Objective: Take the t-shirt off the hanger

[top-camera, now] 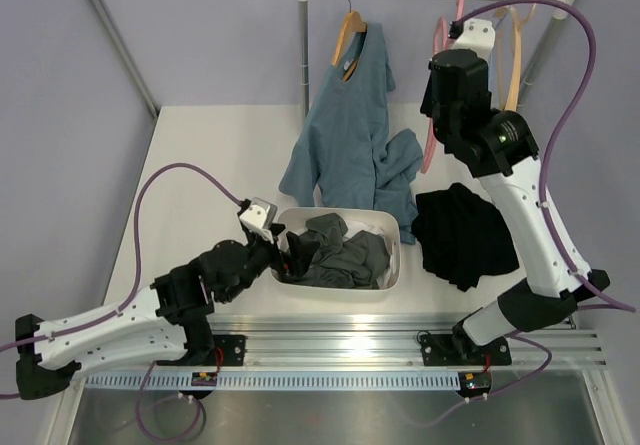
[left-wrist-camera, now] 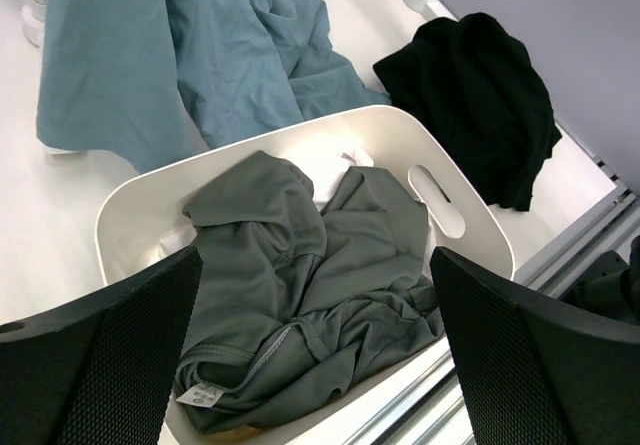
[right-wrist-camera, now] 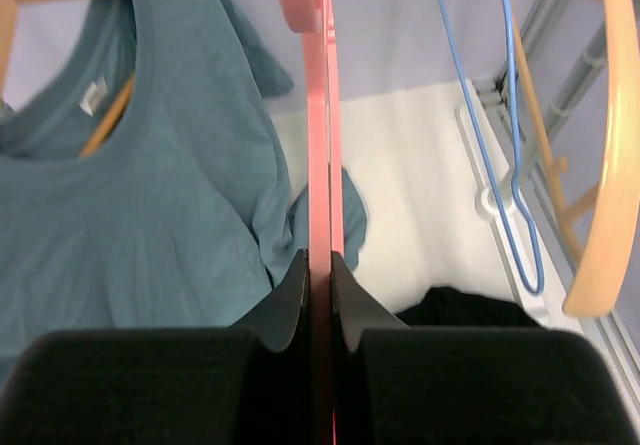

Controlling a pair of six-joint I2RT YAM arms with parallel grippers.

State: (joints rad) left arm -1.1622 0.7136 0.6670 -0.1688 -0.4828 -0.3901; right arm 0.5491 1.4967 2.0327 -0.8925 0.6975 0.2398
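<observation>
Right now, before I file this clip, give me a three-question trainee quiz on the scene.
1. True or false: the black t-shirt hangs on the pink hanger.
2. The right gripper is shut on: A the pink hanger; B the black t-shirt; C nothing.
3. Fill in: the left gripper hovers open over the white ___ holding grey clothes.
Key: 1 false, it lies crumpled on the table; 2 A; 3 basket.
</observation>
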